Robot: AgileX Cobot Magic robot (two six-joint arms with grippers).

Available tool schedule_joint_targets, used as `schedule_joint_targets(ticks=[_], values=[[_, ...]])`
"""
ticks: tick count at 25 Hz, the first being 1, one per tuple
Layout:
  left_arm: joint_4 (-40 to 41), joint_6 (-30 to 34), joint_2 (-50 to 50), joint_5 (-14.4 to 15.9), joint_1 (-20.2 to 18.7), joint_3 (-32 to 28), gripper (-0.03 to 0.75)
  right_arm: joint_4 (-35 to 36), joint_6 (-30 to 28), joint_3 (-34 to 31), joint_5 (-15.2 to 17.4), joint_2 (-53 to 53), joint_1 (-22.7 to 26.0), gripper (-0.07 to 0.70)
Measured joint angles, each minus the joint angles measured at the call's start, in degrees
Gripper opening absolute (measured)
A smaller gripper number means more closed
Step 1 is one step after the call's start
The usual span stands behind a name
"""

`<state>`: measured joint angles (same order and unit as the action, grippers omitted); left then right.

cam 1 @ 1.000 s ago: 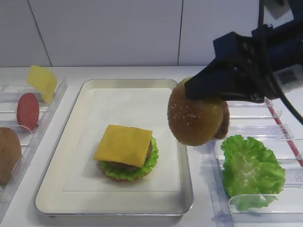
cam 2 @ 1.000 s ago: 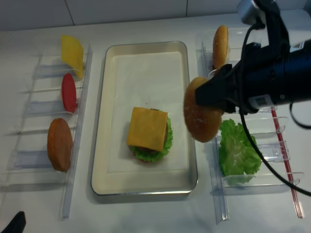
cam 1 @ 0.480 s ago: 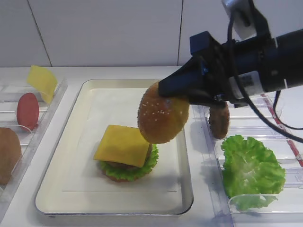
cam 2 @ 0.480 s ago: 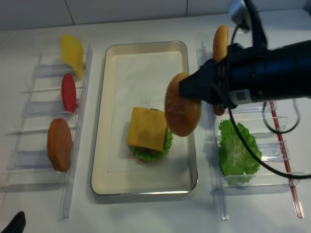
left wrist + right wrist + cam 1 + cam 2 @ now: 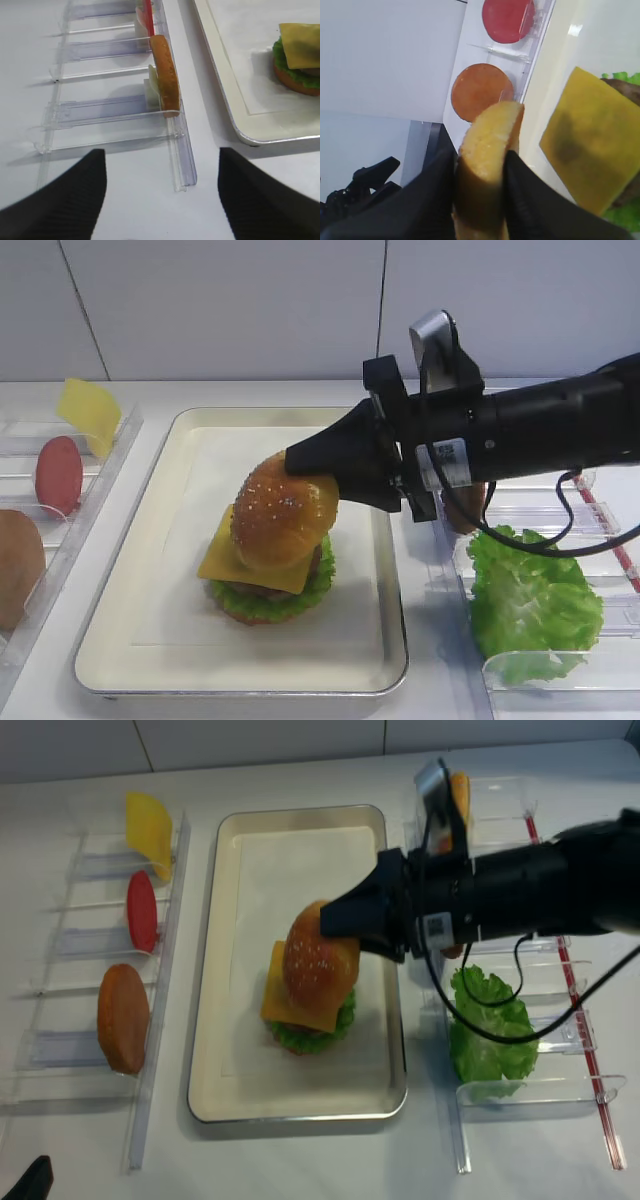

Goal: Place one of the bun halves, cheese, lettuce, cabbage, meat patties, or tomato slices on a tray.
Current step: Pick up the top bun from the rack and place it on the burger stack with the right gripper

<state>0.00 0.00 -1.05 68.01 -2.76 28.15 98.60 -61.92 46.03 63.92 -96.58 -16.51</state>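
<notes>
The right end effector [image 5: 318, 472] was clamped on the sesame bun top [image 5: 283, 523], pinching it by its edge so the dome faced outward and the cut face tilted down toward the stack. The wrist view made the grip plain: two black fingers [image 5: 437, 187] squeezed the pale bread from either side. Holding it by the rim like that left the underside free to meet the food, which I judged was the point.

The bun top hung directly over the cheese [image 5: 222, 559], and from where I stood it seemed to be still a little way above it, though the angle hid the actual gap. Beneath the yellow slice sat a meat patty [image 5: 626, 88], then lettuce [image 5: 262, 601], all gathered near the middle of the tray [image 5: 140, 672] on its pale paper lining.

The left end effector [image 5: 161, 192] waited over the tabletop [image 5: 135, 220] beside the left rack [image 5: 100, 112], its dark fingers spread wide and empty, well clear of the work. That rack held a tomato slice [image 5: 59, 474] and spare cheese slice [image 5: 88, 414]; more lettuce [image 5: 530, 598] lay in the right rack.

I reckoned only lowering, levelling and release remained, and a tilted drop could let the top slide off the smooth cheese.
</notes>
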Motion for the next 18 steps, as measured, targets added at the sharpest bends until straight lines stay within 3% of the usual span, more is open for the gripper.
schedule_joint_targets(ticks=[13, 18], values=[[0.00, 0.00, 0.00, 0.00, 0.09, 0.00, 0.433, 0.67, -0.77, 3.39, 0.86, -6.08, -0.27, 0.263], [0.00, 0.00, 0.00, 0.00, 0.09, 0.00, 0.433, 0.81, -0.81, 5.07, 0.19, -7.22, -2.91, 0.263]])
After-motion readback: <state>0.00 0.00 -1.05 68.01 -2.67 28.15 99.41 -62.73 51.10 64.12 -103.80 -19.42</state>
